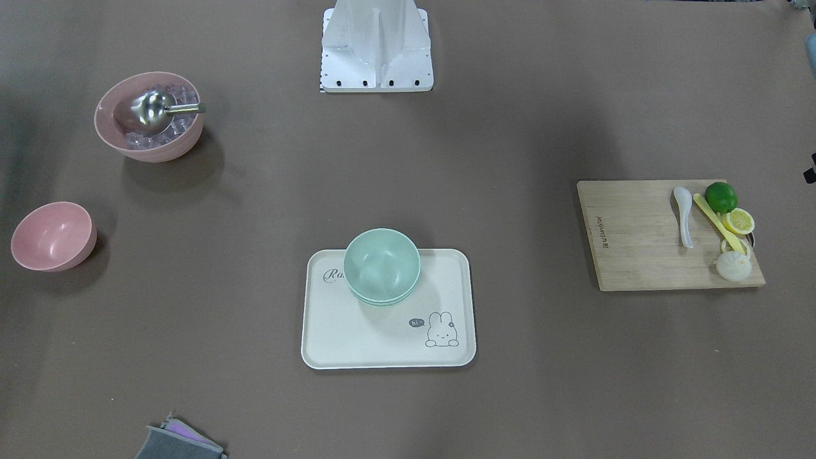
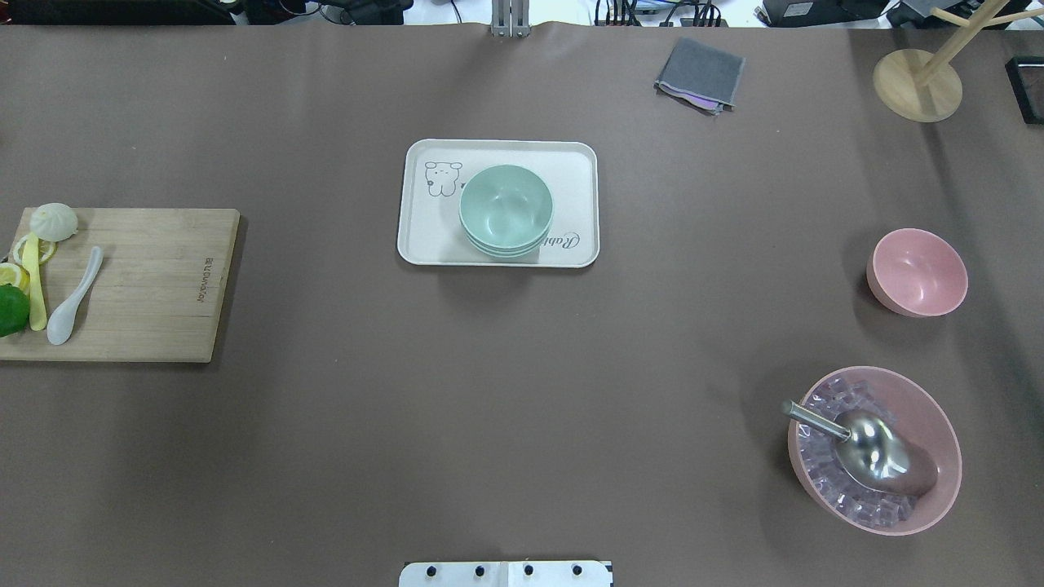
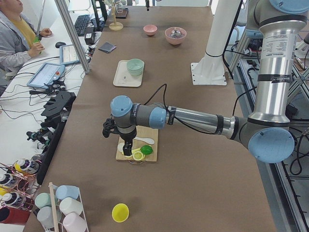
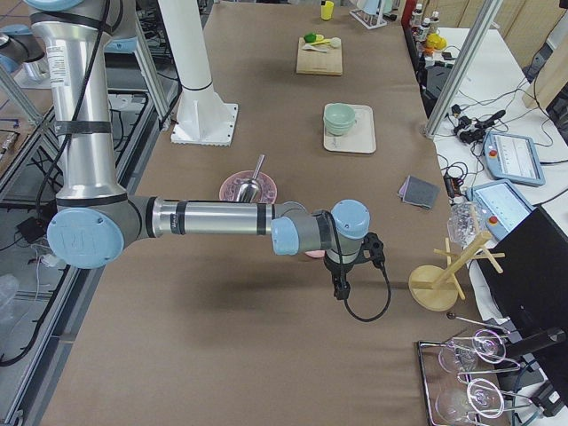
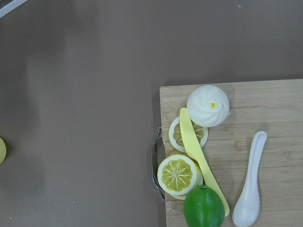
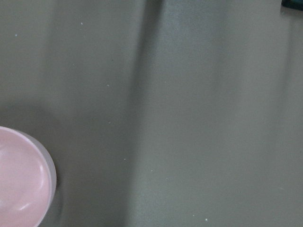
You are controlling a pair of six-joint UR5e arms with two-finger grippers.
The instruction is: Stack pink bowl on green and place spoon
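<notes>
The small pink plastic bowl (image 2: 917,271) is sitting at three o'clock on the brown bench (image 2: 522,408), the mint-green bowl (image 2: 506,208) toward twelve. We are judging stacking unstarted: the right tool (image 4: 341,293), whose spread we cannot tell, is needing to descend onto the pink rim.

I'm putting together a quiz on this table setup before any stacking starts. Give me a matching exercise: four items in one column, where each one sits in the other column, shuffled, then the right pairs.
Items
1. small pink bowl
2. green bowl
3. white spoon
4. metal scoop

Places
A. on the cutting board
B. in the large pink bowl with ice cubes
C. on the bare table
D. on the tray

Pairs: 1-C, 2-D, 3-A, 4-B
</notes>
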